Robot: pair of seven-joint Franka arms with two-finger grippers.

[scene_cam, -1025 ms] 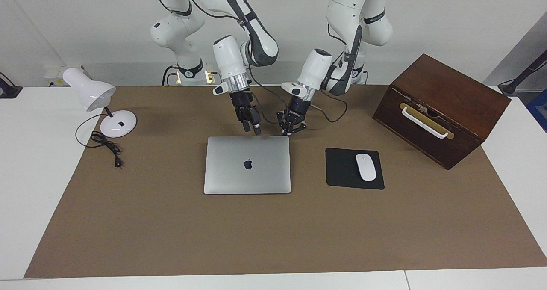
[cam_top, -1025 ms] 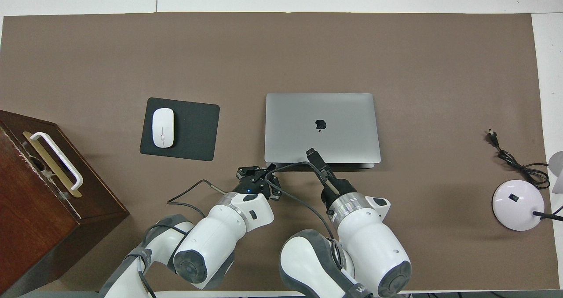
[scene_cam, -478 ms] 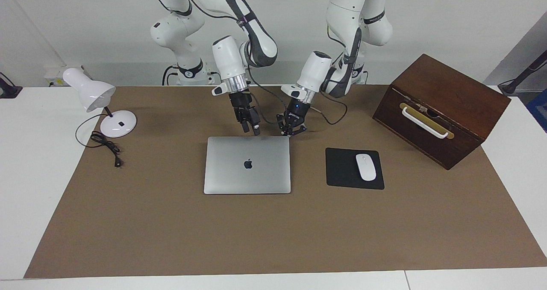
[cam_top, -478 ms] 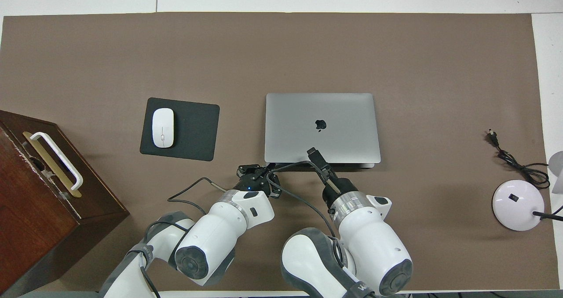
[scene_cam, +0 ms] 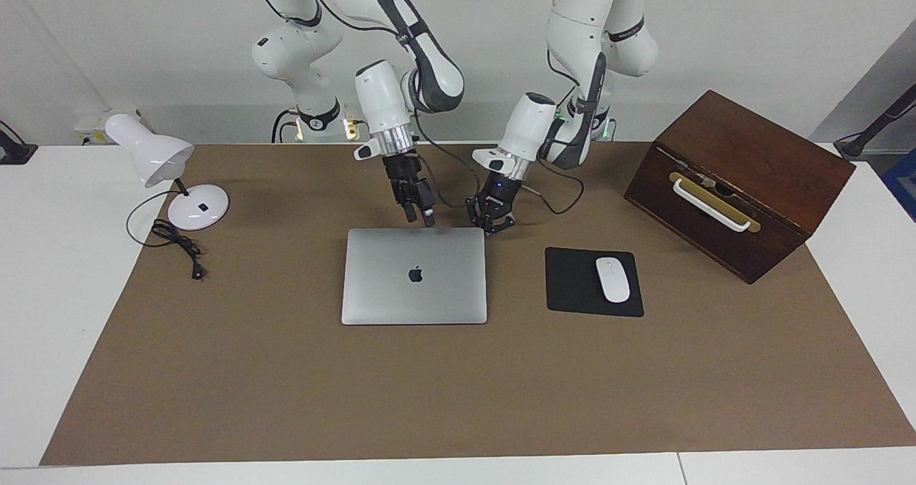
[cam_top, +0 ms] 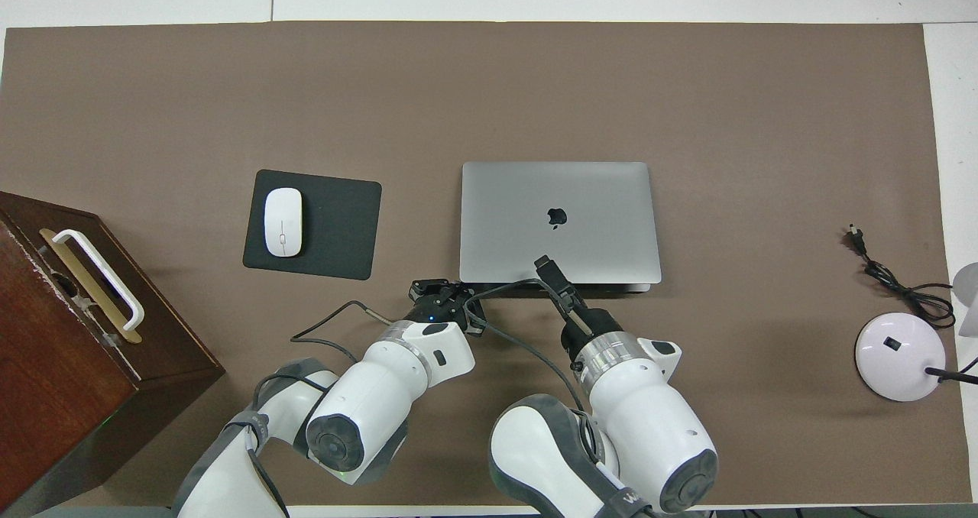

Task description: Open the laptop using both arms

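The laptop (scene_cam: 414,276) lies slightly open on the brown mat, just below both grippers. The left gripper (scene_cam: 492,223) – fingers pressed together – sits at its robot-side corner; the right gripper (scene_cam: 427,219) hangs over that same edge, its finger state unclear.
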